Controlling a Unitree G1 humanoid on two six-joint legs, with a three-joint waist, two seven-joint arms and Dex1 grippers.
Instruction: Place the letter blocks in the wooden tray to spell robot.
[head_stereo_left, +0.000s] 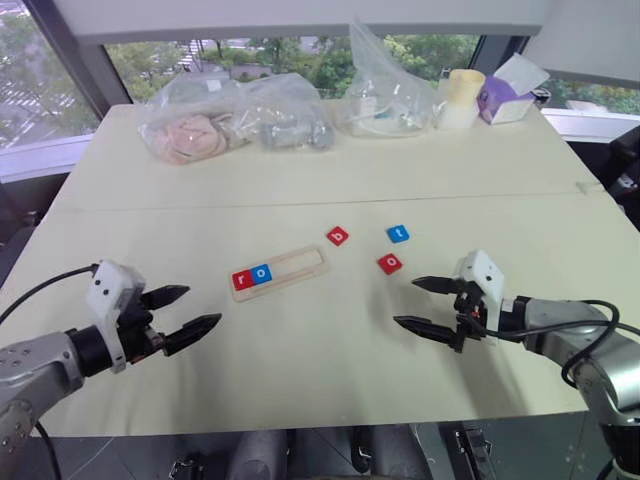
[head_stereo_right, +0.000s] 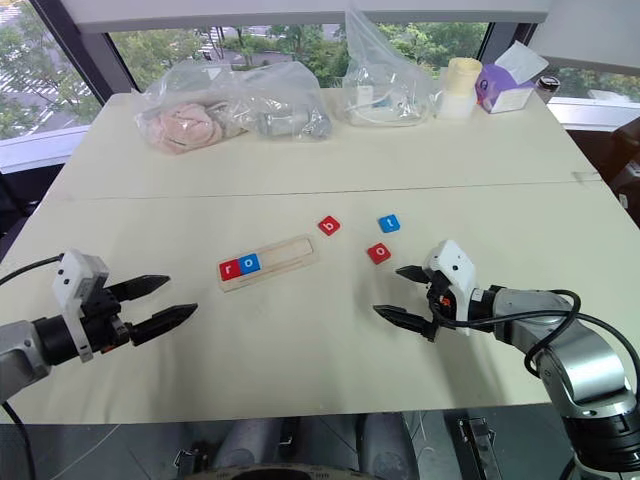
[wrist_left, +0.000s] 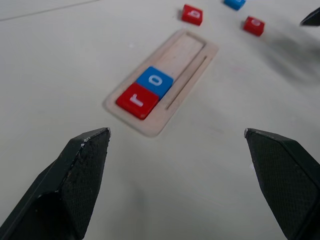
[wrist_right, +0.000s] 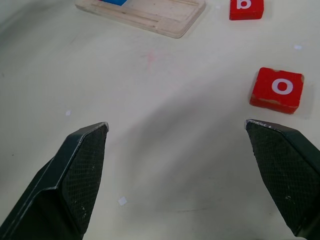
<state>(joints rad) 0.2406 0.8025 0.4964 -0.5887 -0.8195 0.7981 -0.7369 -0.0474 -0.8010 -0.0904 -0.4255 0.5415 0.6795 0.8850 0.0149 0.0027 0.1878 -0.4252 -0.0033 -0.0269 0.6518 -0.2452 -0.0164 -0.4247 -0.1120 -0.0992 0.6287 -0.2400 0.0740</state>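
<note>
With red r and blue o tiles seated at the left end of the long pale wooden tray (head_stereo_left: 281, 272), the empty, wide-spread right gripper (head_stereo_left: 432, 304) should probably take the red square b tile (head_stereo_left: 338, 236) lying beyond the tray's right end, gripping its edges squarely, while the left gripper (head_stereo_left: 190, 312) hangs agape and empty too.

I have both arms low and forward, wrists angled inward. My left gripper (head_stereo_left: 182, 311) hangs with its fingers spread wide and empty; my right gripper (head_stereo_left: 423, 304) likewise, tilted slightly downward.

You had bare table (head_stereo_left: 330, 340) between both grippers and the tray (head_stereo_left: 300, 264). Three loose tiles (head_stereo_left: 390, 263) sat well apart beside it; plastic bags (head_stereo_left: 235, 122) crowded only the far edge.
</note>
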